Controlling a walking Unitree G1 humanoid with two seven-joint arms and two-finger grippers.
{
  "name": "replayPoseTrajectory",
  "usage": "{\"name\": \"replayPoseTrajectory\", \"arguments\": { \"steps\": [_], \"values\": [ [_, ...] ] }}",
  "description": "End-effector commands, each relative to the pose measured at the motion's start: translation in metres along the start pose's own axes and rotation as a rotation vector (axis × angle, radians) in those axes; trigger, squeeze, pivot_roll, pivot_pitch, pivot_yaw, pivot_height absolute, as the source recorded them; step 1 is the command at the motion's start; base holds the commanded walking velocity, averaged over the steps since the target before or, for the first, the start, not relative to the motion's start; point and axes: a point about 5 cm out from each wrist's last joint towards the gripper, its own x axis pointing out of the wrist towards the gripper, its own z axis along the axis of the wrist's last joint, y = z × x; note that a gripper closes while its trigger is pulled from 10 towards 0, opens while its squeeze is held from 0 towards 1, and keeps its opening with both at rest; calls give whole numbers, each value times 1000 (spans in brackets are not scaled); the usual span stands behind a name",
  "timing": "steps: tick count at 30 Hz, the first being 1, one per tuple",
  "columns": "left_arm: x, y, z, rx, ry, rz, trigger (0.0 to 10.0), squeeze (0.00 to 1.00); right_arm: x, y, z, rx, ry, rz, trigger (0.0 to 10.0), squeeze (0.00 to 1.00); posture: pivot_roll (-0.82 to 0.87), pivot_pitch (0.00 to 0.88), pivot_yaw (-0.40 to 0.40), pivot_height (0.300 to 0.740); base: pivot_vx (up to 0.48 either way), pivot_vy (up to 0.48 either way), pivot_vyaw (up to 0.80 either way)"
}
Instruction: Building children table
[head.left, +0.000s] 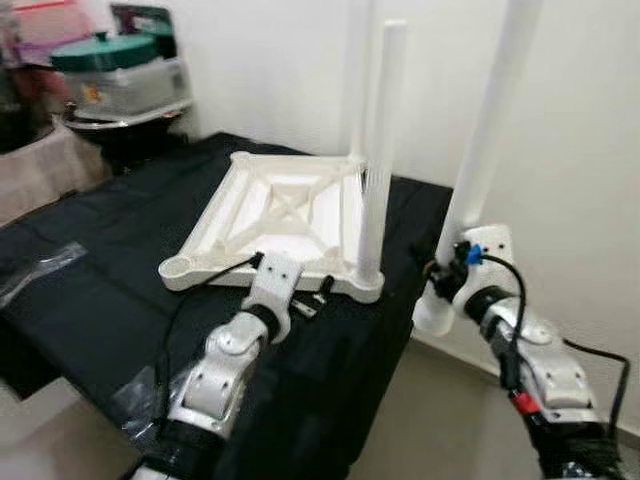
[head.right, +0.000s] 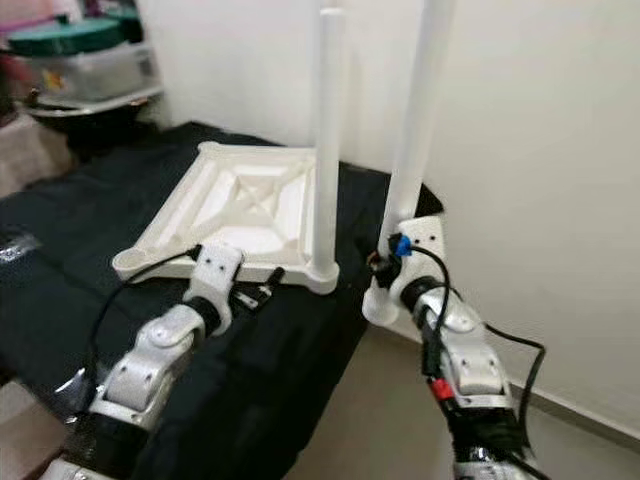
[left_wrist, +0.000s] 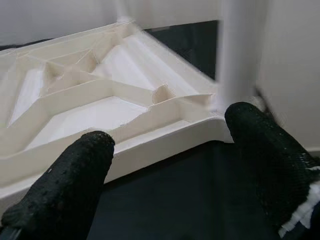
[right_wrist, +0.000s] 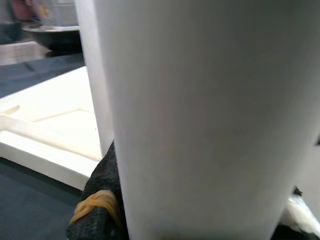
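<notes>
Assembly of the child's table appears partway along. The square white plastic tabletop (head.left: 285, 215) lies upside down on the black-cloth-covered work surface (head.left: 100, 300), its ribbed underside facing up so the corner sockets can take legs. One long white cylindrical leg (head.left: 378, 150) already stands upright in the near corner socket closest to the robot's right, its long axis vertical. A second upright white post seems to rise behind it at the far corner, though it blends into the pale wall.

The right gripper (head.right: 385, 262) clamps a second white tubular leg (head.right: 412, 150) near its lower end, fingers closed around it. That leg is held off the edge of the work surface, just beside the tabletop, its long axis nearly vertical with the top leaning slightly away to the right (a carrying pose that likely keeps the lower end free to be steered over a socket). In the right wrist view the tube looms very close against a black finger (right_wrist: 102, 195).

The left gripper (head.left: 305, 295) sits low at the tabletop's near edge, fingers (left_wrist: 75, 180) spread wide and holding nothing. Judging by its place, it is probably there to steady the tabletop while the next leg goes in.
</notes>
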Motion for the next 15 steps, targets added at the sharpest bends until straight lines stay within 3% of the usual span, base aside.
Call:
{"name": "replayPoseTrajectory", "arguments": {
  "steps": [1, 3, 6, 9, 12, 15],
  "values": [
    [0, 7, -4, -4, 29, 40, 10000, 0, -3, 8, 10, 24, -48, 34, 0, 0, 26, 0, -52, 740, 0, 0, 0],
    [0, 8, -4, -7, 29, 45, 10000, 0, -4, 11, 12, 25, -63, 49, 0, 0, 25, 0, -51, 740, 0, 0, 0],
    [1, 8, -5, -1, 33, 51, 10000, 0, -11, 23, 20, -6, -109, 126, 0, 0, 21, 0, -48, 740, 0, 0, 800],
    [1, 8, -5, 0, 33, 52, 10000, 0, -11, 24, 21, -9, -114, 132, 0, 0, 21, 0, -48, 740, 0, 0, 800],
    [1, 7, -5, 7, 35, 50, 10000, 0, -23, 42, 23, -14, -116, 294, 0, 0, 18, 0, -45, 740, 0, 0, 800],
    [1, 7, -5, 11, 36, 51, 10000, 0, -26, 46, 22, -19, -105, 335, 0, 0, 18, 0, -45, 740, 0, 0, 800]
  ]
}}
